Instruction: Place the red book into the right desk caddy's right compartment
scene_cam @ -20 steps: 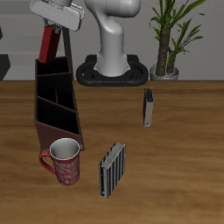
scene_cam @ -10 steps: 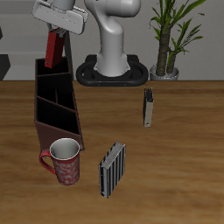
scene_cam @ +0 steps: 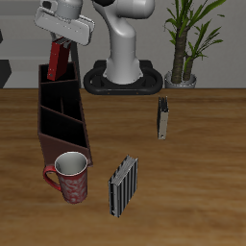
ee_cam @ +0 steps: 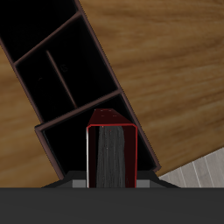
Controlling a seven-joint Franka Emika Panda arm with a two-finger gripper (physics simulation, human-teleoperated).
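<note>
My gripper (scene_cam: pixel 65 36) is shut on the red book (scene_cam: pixel 60 60) and holds it upright, slightly tilted, above the far back end of the right desk caddy (scene_cam: pixel 63 117). The caddy is a long dark maroon box with inner dividers, running from the table's back toward its front. In the wrist view the red book (ee_cam: pixel 111 156) hangs edge-on, its lower edge over the caddy's (ee_cam: pixel 80 80) end compartment. The book's lower edge is still above the caddy's rim.
A red mug (scene_cam: pixel 71 177) stands at the caddy's front end. A grey-and-black striped book (scene_cam: pixel 123 185) stands near the table's front. A slim dark grey book (scene_cam: pixel 163 118) stands farther back. The robot's base (scene_cam: pixel 125 75) and a potted plant (scene_cam: pixel 184 43) are at the back.
The gripper with the red book has shifted slightly and tilted more over the caddy's back end, and the book has come a little lower. Nothing else moved.
</note>
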